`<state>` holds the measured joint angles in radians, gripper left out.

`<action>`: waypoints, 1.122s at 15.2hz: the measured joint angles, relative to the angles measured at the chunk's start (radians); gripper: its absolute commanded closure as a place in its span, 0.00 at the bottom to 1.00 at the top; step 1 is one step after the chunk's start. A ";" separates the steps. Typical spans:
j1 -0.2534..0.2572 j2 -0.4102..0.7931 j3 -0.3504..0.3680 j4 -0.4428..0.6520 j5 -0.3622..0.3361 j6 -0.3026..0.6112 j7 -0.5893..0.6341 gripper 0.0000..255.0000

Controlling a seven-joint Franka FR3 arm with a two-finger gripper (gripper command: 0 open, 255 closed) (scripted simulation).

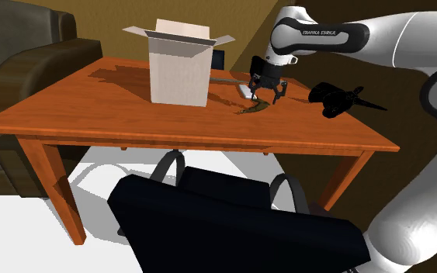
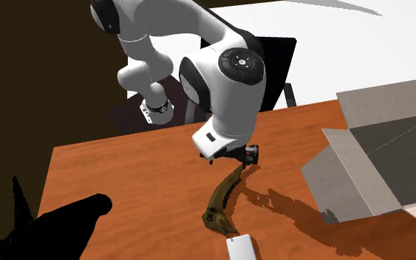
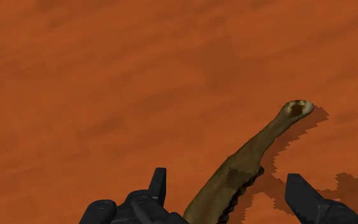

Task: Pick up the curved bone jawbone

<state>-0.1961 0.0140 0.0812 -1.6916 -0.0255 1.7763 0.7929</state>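
Observation:
A curved olive-brown jawbone [image 1: 254, 108] lies flat on the wooden table [image 1: 92, 108], to the right of the box in the shoulder view. My black gripper [image 1: 265, 97] hangs just above one end of it. From the second exterior view the jawbone [image 2: 224, 196] bends away from the gripper [image 2: 247, 156] towards a small white block. In the wrist view the jawbone [image 3: 247, 162] runs up between the fingers of my gripper [image 3: 229, 191]. The fingers [image 3: 158, 183] stand apart and open, not touching the bone.
An open cardboard box [image 1: 179, 66] stands mid-table. A black toothed object [image 1: 334, 98] lies near the table's right end in the shoulder view. A small white block [image 2: 241, 248] sits past the bone's far end. A black office chair [image 1: 232, 221] is at the front edge, a dark sofa [image 1: 22, 62] at the table's left end.

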 measured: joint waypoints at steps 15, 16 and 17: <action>-0.028 0.170 -0.037 0.093 0.003 0.062 0.165 1.00; -0.028 0.170 -0.037 0.093 0.003 0.062 0.165 1.00; -0.028 0.170 -0.037 0.093 0.003 0.062 0.165 1.00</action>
<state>-0.2242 0.1839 0.0445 -1.5985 -0.0226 1.8387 0.9579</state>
